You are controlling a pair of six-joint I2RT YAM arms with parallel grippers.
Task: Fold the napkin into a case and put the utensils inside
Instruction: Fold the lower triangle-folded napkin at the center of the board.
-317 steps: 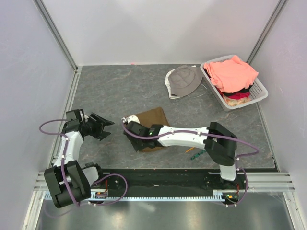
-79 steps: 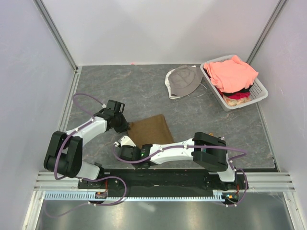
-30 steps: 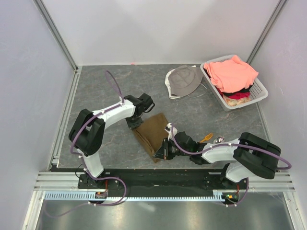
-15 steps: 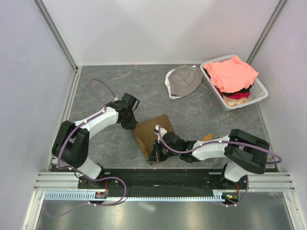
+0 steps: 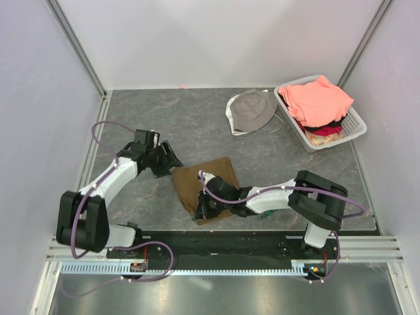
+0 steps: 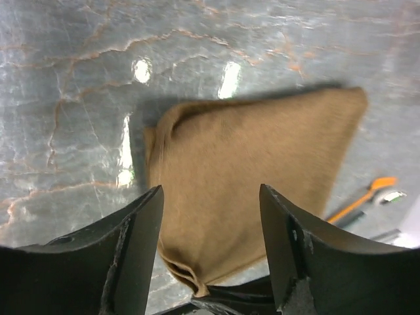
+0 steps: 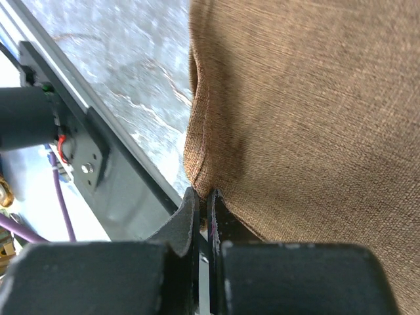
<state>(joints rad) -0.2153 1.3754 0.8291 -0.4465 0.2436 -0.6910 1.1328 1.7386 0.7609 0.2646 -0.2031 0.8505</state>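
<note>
The right tool (image 7: 200,194) is clenched on a thin pinch of the napkin (image 7: 295,98), at its near corner beside the metal rail (image 7: 98,157) along the tabletop's front edge. The left tool (image 6: 211,193) is released, its black fingers spread wide and hanging above the cloth's far-left side, touching nothing. The napkin lies folded into a rough, lopsided rectangle near the middle front of the tabletop (image 5: 131,111). It is not yet a neat case. With only one small corner gripped and nothing pinning the other side, a pull would likely drag the whole cloth across the surface, spill the fold open, or slip the corner free. The right forearm passes close over the utensils, so a sweep could knock them. The cloth is soft, brown and coarsely woven, doubled with a rounded, puffy fold along one edge. The tabletop is grey, veined like stone and glossy with glare. The orange fork (image 6: 364,200) is thin plastic and lies just beyond the napkin; the second utensil is mostly hidden.
</note>
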